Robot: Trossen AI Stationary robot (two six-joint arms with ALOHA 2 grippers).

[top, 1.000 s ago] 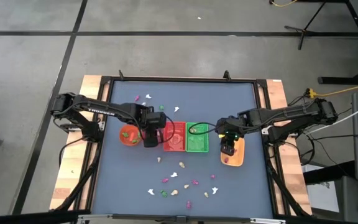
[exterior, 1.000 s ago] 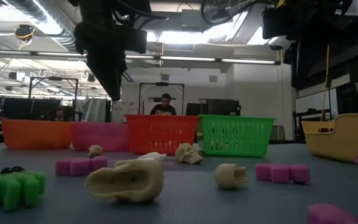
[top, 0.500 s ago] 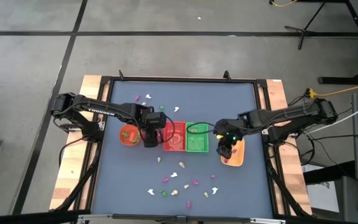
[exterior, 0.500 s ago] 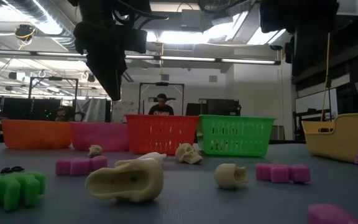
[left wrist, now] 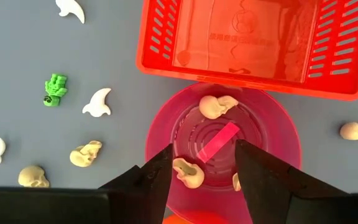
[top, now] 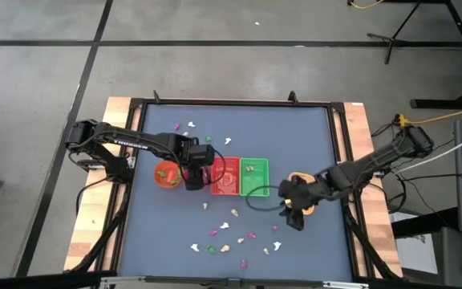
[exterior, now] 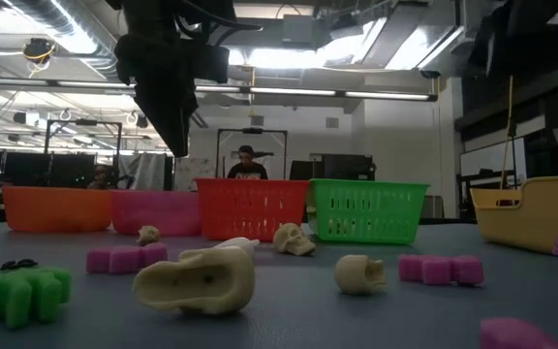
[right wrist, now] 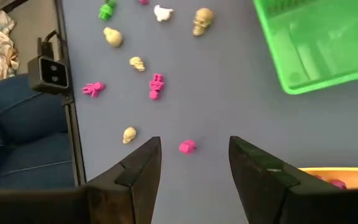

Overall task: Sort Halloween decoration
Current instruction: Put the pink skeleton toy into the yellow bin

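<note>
Here my right jaws (right wrist: 188, 177) are open over tiny trinkets (right wrist: 156, 86) scattered every which way near the tabletop's (top: 311, 144) front edge; left jaws (left wrist: 204, 180) open above the pink bowl (left wrist: 278, 134).

pink bowl (left wrist: 222, 146): its near rim is cut off behind the left gripper's dark fingers (left wrist: 148, 180); a fourth cream piece inside shows only as a sliver beside one finger.
red basket (left wrist: 253, 46): far end runs off the picture's edge in the left wrist view.
green basket (right wrist: 325, 43): only one corner part is in the right wrist view.
yellow tray (right wrist: 337, 174): just a strip of rim shows, with a bit of magenta inside, shape not readable.
right gripper (top: 293, 210): in the high view too small and dark to tell fingers.
pink bowl from above: hidden under the left gripper (top: 192, 170).
trinkets (top: 231, 237): from overhead, shapes too small to tell.
</note>
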